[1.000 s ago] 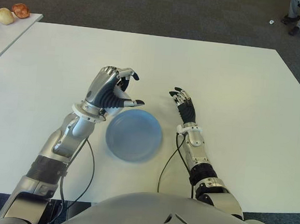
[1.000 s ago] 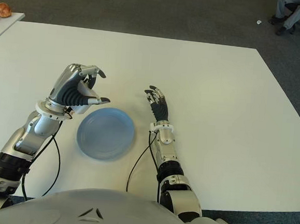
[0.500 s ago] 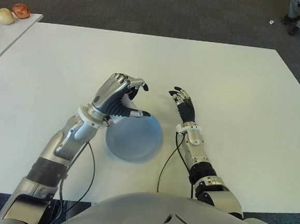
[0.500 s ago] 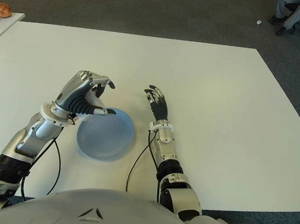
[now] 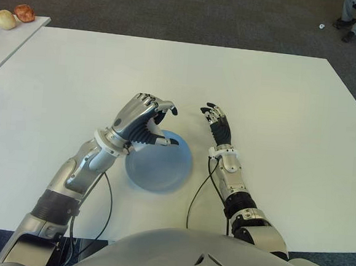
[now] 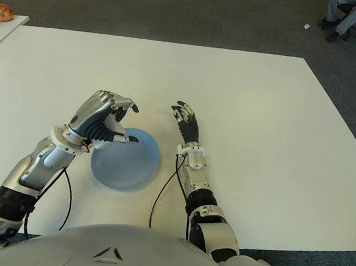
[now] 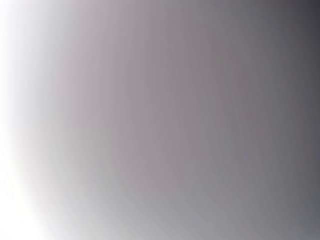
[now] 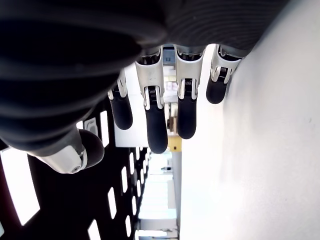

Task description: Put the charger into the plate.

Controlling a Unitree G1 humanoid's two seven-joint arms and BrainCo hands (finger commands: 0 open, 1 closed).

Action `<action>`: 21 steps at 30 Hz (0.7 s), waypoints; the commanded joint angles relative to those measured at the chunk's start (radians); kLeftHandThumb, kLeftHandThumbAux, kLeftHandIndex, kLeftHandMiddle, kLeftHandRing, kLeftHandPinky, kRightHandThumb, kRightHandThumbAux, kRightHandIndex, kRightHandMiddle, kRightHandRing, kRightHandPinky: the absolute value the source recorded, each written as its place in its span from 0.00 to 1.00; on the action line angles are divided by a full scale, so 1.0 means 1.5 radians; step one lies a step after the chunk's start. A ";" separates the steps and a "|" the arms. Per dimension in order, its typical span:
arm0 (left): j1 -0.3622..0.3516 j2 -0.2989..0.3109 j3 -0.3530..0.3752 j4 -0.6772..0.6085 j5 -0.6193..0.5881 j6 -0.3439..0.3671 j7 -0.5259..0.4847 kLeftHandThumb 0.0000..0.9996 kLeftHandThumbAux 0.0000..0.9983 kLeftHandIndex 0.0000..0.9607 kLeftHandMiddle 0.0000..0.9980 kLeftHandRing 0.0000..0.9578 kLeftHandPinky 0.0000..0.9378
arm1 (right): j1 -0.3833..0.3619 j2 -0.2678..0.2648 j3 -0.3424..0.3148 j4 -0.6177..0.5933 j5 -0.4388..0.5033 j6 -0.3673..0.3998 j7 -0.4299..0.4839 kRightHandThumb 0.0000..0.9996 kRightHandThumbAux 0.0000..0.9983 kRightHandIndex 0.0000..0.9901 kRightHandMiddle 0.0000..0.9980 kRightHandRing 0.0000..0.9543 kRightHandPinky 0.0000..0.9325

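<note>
One blue plate (image 5: 160, 165) sits at centre frame on the white surface (image 5: 279, 104). The left hand (image 5: 143, 121) hovers over its upper-left rim, fingers curled around something white, probably the charger. The right hand (image 5: 218, 127) shows just right of the plate, fingers loosely apart, holding nothing

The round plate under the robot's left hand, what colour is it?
Light blue all over; the plate shows best in the left eye view.

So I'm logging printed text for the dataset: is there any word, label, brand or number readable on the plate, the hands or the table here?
None can be read.
Plate: plain blue, no marking.
Left hand and right hand: no legible label.
Table: bare white, no print.
The left wrist view shows only a grey blur.
</note>
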State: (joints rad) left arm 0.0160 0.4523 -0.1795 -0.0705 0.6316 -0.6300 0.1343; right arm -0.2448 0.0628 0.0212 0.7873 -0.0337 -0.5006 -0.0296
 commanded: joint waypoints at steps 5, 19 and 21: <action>0.000 -0.013 -0.009 0.051 0.025 -0.016 0.029 0.75 0.70 0.46 0.88 0.91 0.93 | 0.034 0.030 0.000 0.033 0.010 0.028 0.003 0.00 0.49 0.19 0.31 0.23 0.07; -0.029 -0.036 -0.033 0.177 0.044 -0.031 0.087 0.75 0.70 0.46 0.88 0.91 0.92 | 0.037 0.032 0.007 0.028 0.002 0.025 -0.013 0.00 0.49 0.19 0.32 0.24 0.04; -0.039 -0.037 -0.039 0.208 0.053 -0.035 0.102 0.75 0.70 0.46 0.88 0.91 0.92 | 0.038 0.031 0.010 0.026 -0.003 0.024 -0.017 0.00 0.49 0.19 0.32 0.23 0.04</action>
State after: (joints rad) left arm -0.0200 0.3993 -0.2209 0.1875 0.6876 -0.6762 0.2577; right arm -0.2445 0.0633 0.0271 0.7858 -0.0351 -0.5007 -0.0456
